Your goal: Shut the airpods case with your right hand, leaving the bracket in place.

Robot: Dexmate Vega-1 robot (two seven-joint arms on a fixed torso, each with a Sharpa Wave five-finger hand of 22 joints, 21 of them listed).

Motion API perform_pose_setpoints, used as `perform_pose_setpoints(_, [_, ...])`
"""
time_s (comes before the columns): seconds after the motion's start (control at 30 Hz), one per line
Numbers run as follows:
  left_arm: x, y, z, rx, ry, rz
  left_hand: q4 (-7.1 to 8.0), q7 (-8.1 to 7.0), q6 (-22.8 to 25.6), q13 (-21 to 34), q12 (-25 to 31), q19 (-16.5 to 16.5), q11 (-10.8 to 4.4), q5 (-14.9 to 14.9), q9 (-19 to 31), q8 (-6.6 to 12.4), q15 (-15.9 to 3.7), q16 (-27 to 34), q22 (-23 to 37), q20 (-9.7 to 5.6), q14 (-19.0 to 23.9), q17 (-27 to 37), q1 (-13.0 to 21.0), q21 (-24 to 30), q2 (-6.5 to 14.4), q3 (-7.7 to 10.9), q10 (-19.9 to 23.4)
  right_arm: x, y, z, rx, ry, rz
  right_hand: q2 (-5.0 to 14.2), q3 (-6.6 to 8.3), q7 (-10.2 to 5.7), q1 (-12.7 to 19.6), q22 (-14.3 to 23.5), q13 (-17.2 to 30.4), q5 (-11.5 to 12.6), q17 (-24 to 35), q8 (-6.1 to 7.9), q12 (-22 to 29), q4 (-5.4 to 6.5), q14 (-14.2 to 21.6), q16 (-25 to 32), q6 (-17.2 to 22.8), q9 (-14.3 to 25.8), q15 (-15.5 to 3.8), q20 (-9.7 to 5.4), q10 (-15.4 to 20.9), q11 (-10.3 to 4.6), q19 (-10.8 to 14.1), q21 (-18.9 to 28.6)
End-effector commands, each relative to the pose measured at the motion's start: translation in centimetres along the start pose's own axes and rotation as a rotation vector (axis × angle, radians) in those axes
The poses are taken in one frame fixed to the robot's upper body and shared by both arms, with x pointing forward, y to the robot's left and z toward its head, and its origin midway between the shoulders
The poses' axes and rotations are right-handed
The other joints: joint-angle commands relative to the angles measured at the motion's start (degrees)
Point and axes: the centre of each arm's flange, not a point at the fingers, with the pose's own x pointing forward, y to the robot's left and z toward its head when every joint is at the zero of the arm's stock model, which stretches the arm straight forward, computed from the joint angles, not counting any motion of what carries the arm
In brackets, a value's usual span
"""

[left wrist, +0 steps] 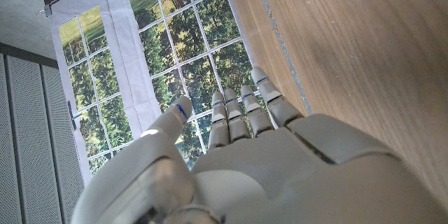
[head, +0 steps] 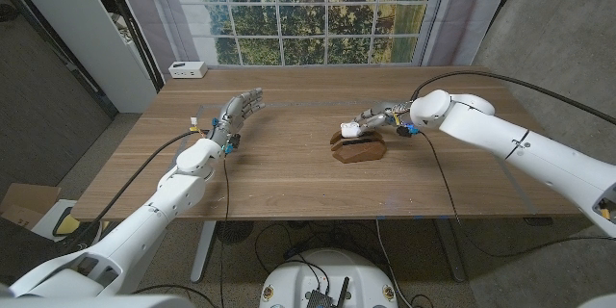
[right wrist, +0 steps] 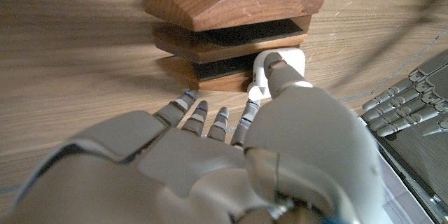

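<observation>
A wooden worktop [head: 289,173] spans the centre of the head view, with a window-scene backdrop [head: 308,10] behind it at the upper centre and a small white box [head: 187,69] on the worktop's far left corner.

The wooden bracket [head: 358,147] sits right of centre in the head view. The white airpods case [head: 350,130] rests on the bracket's upper left end. In the right wrist view the case [right wrist: 278,66] lies against the edge of the bracket [right wrist: 238,14], at the slotted side, near frame centre.

The right hand [head: 385,115] reaches in from the right of the head view to the case. In the right wrist view the thumb of this hand [right wrist: 231,161] presses on the case, while the other fingers [right wrist: 192,108] extend toward the bracket's base with gaps between them. The case is touched, not enclosed; whether its lid is fully closed cannot be determined.

The left hand [head: 236,114] sits at the left centre of the head view, well apart from the bracket. In the left wrist view this hand [left wrist: 280,168] shows straight, released fingers [left wrist: 241,108] holding nothing.
</observation>
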Motion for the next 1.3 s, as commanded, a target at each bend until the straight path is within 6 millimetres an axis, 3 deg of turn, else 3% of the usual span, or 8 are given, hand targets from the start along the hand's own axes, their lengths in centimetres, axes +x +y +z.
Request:
perform_pose_setpoints(0.03, [0.0, -0.1, -0.3, -0.008, 0.007, -0.003, -0.21, 0.03, 0.4, 0.3, 0.1, -0.1, -0.24, 0.3, 0.3, 0.3, -0.03, 0.1, 0.2, -0.22, 0.3, 0.1, 0.1, -0.2, -0.3, 0.12, 0.6, -0.3, 0.7, -0.1, 0.016, -0.045, -0.06, 0.17, -0.62, -0.06, 1.1, 0.1, 0.2, 0.0, 0.0, 1.2, 1.0, 0.32, 2.5, 0.8, 4.3, 0.4, -7.72, -0.5, 2.6, -0.69, 1.9, 0.7])
perform_pose_setpoints(0.3, [0.1, -0.1, -0.4, -0.009, 0.011, -0.006, -0.23, -0.04, 0.6, 0.4, 0.1, -0.1, -0.33, 0.3, 0.3, 0.3, -0.14, 0.1, 0.2, -0.13, 0.4, 0.1, 0.1, -0.3, -0.3, 0.12, 0.7, -0.5, 1.1, -0.3, 0.031, -0.069, -0.126, 0.26, -1.42, -0.03, 2.9, 0.1, 0.3, -0.4, 0.1, 2.48, 2.0, 0.12, 6.4, 1.6, 10.0, 0.8, -8.75, -1.36, 7.0, -1.06, 4.8, 1.0])
perform_pose_setpoints(0.77, [0.2, -0.2, -0.4, -0.01, 0.009, -0.004, -0.3, -0.31, 1.3, 0.5, 0.2, -0.1, -0.25, 0.4, 0.3, 0.41, -0.24, 0.2, 0.2, -0.04, 0.7, 0.1, 0.0, -0.5, -0.3, 0.14, 0.9, -1.7, 1.1, -0.5, 0.061, -0.135, -0.224, 0.57, -1.83, -0.04, 6.0, 0.1, 0.7, -0.4, 0.3, 2.96, 2.6, -0.18, 10.1, 2.3, 12.2, 1.9, -10.04, -2.08, 10.6, -1.95, 7.0, 1.1])
perform_pose_setpoints(1.1, [0.2, 0.1, -0.2, -0.009, -0.005, -0.005, -0.37, -0.49, 1.6, 0.6, 0.2, -0.1, -0.3, 0.4, 0.4, 0.43, -0.47, 0.2, 0.2, 0.03, 1.0, 0.0, -0.1, -0.7, -0.3, 0.17, 1.1, -3.3, -0.5, -0.5, 0.162, -0.203, -0.284, 0.35, -2.95, -0.07, 7.5, 0.2, 1.2, -0.4, 0.7, 0.03, 1.6, 0.2, 10.1, 2.0, 5.9, 2.1, -9.78, -2.24, 9.5, -1.29, 8.1, 0.9])
perform_pose_setpoints(1.3, [0.3, 0.2, 0.0, -0.005, -0.015, -0.008, -0.41, -0.36, 1.9, 0.7, 0.3, -0.1, -0.46, 0.4, 0.4, 0.45, -0.52, 0.2, 0.2, 0.02, 1.1, 0.0, -0.1, -0.9, -0.3, 0.18, 1.4, -3.7, -1.2, -1.4, 0.295, -0.302, -0.35, 0.35, -3.76, -0.1, 8.1, 0.2, 1.3, -0.2, 0.7, -1.39, 1.1, 0.44, 10.4, 1.9, 3.0, 1.7, -10.05, -3.68, 9.2, -1.01, 10.4, 1.4])
